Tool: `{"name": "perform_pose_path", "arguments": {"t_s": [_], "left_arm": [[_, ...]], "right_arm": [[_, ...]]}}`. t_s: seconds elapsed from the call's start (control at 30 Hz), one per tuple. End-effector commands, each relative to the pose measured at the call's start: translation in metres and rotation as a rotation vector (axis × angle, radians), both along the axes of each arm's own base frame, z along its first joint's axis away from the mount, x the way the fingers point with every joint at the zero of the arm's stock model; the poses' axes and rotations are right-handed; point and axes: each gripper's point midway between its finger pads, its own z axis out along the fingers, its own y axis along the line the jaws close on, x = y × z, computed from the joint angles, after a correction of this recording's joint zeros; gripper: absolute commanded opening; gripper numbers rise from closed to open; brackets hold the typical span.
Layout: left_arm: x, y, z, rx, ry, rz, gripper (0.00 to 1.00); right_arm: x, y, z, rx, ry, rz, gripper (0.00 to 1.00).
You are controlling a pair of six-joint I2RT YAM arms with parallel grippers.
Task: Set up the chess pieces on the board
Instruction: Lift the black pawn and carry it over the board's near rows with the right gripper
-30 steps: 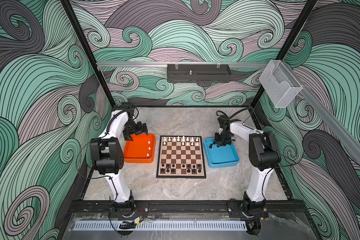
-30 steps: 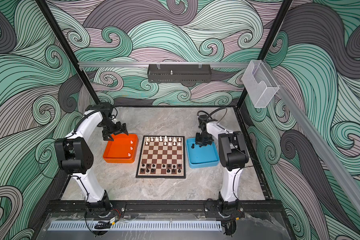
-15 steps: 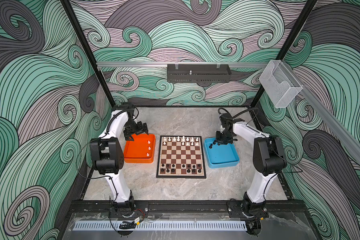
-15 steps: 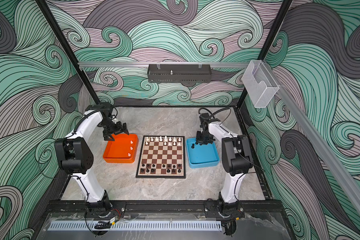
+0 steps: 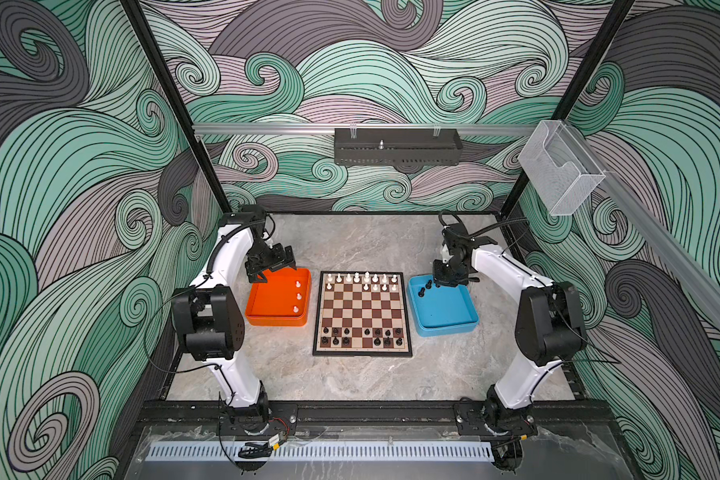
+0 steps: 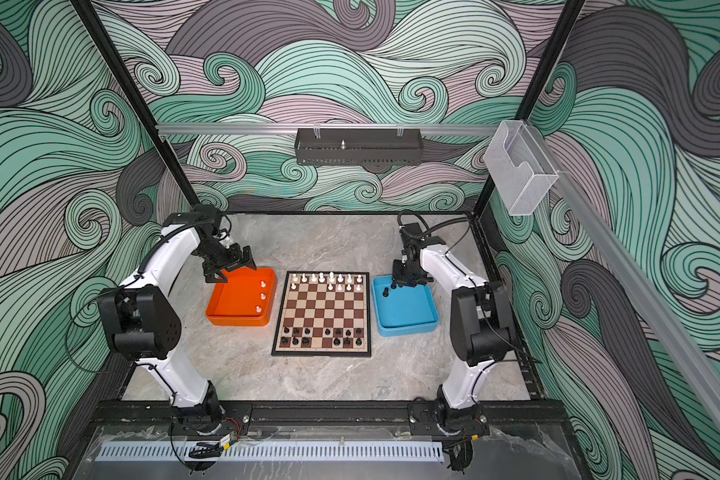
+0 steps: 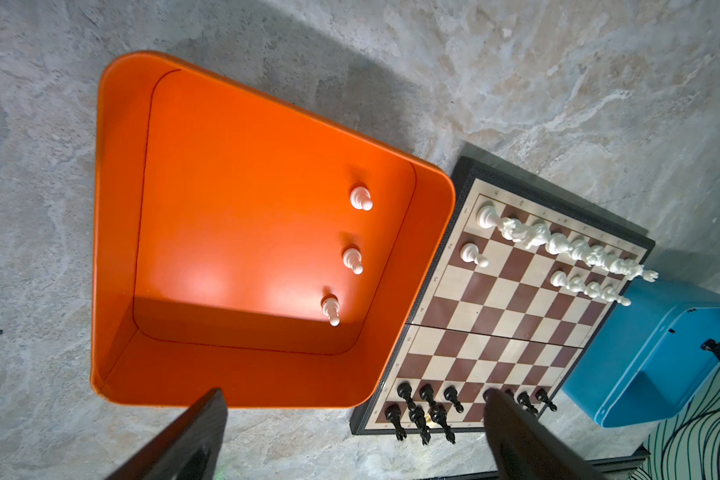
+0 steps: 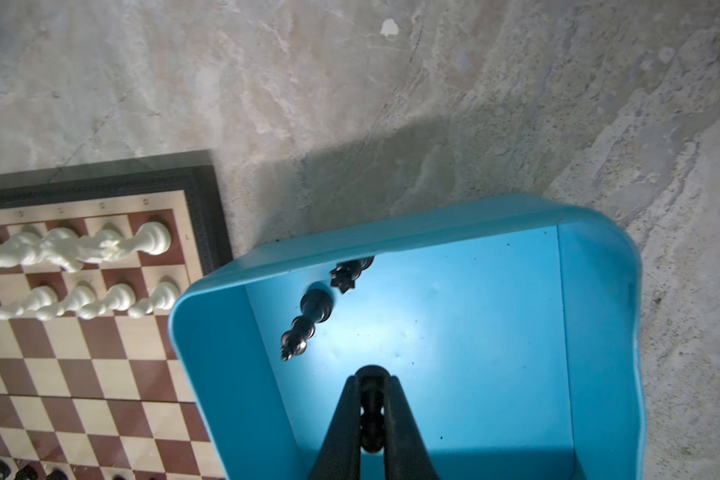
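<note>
The board (image 5: 362, 309) lies mid-table, with white chess pieces (image 5: 362, 277) on its two far rows and black ones (image 5: 362, 336) on its two near rows. Three white pawns (image 7: 352, 259) stand in the orange tray (image 5: 273, 299). My left gripper (image 5: 276, 268) hangs open and empty over that tray's far-left corner. My right gripper (image 8: 371, 382) is shut on a small black piece (image 8: 371, 411) above the blue tray (image 5: 445, 311). Two black pieces, a king (image 8: 308, 324) and a queen (image 8: 346, 276), lie in that tray's far-left corner.
The orange tray (image 6: 242, 299) sits left of the board and the blue tray (image 6: 404, 311) right of it, both close to its frame. A black shelf (image 5: 398, 146) and a clear box (image 5: 560, 174) hang on the rails, well above the marble table (image 5: 362, 378).
The right arm's elbow has swung outward and toward the front while its gripper stayed over the blue tray's far-left part. The left arm's elbow has moved a little the same way, its gripper staying about in place.
</note>
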Motion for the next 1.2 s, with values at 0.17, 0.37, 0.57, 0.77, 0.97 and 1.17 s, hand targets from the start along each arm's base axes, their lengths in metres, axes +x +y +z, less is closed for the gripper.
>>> {"name": "perform_pose_path", "arguments": {"t_s": [0.17, 0.37, 0.57, 0.77, 0.97, 1.17], "left_arm": [[0.001, 0.004, 0.004, 0.009, -0.056, 0.004, 0.98], [0.037, 0.008, 0.004, 0.019, -0.137, 0.026, 0.98], [0.086, 0.001, 0.025, -0.019, -0.293, 0.060, 0.99], [0.094, 0.009, 0.003, 0.026, -0.239, 0.024, 0.98], [0.085, 0.013, -0.015, 0.044, -0.211, 0.025, 0.99], [0.084, 0.024, -0.017, 0.044, -0.203, 0.052, 0.98]], "right_arm": [[-0.032, 0.045, 0.042, 0.020, -0.066, 0.166, 0.12], [-0.058, 0.091, 0.064, 0.047, -0.114, 0.291, 0.13], [-0.080, 0.139, 0.068, 0.059, -0.141, 0.395, 0.14], [-0.091, 0.186, 0.061, 0.044, -0.145, 0.497, 0.14], [-0.100, 0.224, 0.047, 0.048, -0.116, 0.567, 0.14], [-0.112, 0.248, 0.021, 0.024, -0.066, 0.626, 0.13]]}}
